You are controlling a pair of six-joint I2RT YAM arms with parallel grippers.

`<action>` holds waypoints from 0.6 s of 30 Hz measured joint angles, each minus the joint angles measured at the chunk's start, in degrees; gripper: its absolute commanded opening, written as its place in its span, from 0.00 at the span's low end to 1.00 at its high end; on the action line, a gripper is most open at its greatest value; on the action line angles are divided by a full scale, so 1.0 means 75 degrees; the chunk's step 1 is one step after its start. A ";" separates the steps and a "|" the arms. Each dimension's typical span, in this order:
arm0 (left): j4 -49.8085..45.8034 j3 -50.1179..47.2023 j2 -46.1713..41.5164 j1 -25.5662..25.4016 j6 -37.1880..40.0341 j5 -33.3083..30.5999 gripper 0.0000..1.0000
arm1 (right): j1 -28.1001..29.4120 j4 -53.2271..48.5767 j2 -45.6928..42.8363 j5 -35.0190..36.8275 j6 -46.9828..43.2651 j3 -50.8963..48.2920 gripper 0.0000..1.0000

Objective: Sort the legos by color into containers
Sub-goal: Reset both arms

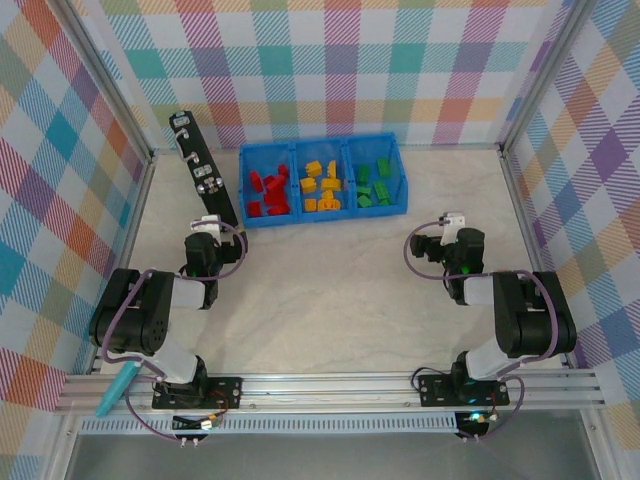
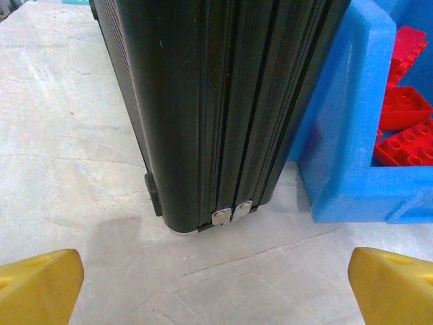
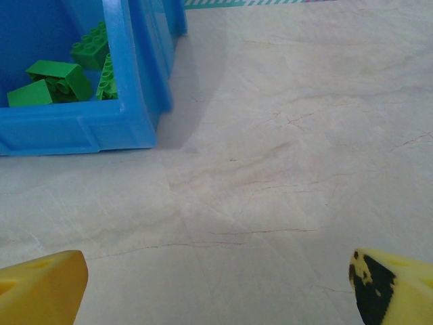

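**Nothing legible on my feeds**

I can read no words, numbers or brand marks. The silver plates [image 1: 205, 180] on the panel [image 1: 214, 202] are too small to tell, and the bin [image 2: 338, 135] wall looks plain.

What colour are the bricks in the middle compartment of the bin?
The bricks are yellow-orange; top external view shows it best.
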 measured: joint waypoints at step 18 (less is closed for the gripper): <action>-0.0050 0.0000 0.0000 0.0000 0.0000 0.0000 1.00 | 0.0000 0.0017 0.0000 0.0058 0.0000 0.0000 0.99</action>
